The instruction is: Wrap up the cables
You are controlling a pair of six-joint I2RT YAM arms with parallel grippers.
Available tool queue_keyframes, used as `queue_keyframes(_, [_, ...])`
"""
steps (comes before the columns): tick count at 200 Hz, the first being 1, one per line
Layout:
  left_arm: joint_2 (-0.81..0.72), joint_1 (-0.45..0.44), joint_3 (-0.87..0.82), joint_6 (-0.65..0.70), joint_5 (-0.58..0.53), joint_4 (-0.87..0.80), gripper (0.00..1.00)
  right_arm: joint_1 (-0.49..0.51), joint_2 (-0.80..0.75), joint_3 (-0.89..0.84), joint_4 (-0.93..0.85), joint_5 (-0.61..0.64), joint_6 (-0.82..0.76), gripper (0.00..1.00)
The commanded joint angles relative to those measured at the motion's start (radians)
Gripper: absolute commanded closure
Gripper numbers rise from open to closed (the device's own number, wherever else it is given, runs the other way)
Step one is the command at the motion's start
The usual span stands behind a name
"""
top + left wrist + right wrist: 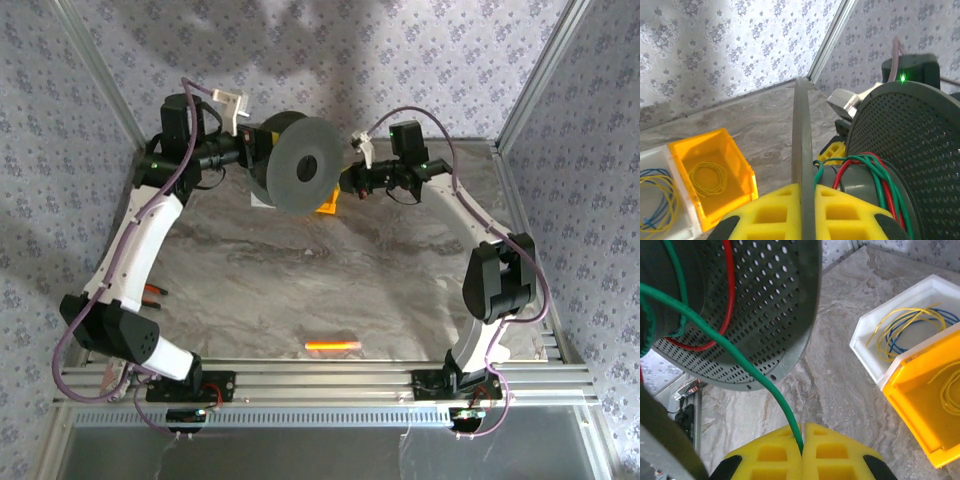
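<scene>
A black round spool [303, 165] with perforated flanges hangs in the air at the back middle of the table, between both arms. My left gripper [804, 200] is shut on the thin edge of one spool flange [802, 130], its yellow pads pressed to either side. Green cable [875, 175] and red cable [840, 175] are wound round the spool's hub. In the right wrist view a green cable [760, 380] runs from the spool [765, 300] down into my right gripper [802, 442], which is shut on it. From above, the right gripper [350, 180] sits just right of the spool.
An orange bin [930, 400] with yellow wire loops and a white bin [875, 340] with yellow and blue wire stand on the marble table below the spool. An orange object [332, 346] lies near the front edge. An orange-handled tool [153, 293] lies by the left arm.
</scene>
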Motion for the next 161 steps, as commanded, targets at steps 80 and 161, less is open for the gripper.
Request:
queue_keyframes(80, [-0.118, 0.102, -0.031, -0.23, -0.19, 0.427, 1.0, 0.056, -0.02, -0.119, -0.08, 0.024, -0.015, 1.0])
queue_keyframes(161, [-0.175, 0.19, -0.12, -0.299, -0.385, 0.444, 1.0, 0.084, 0.019, -0.078, -0.201, 0.018, -0.086, 1.0])
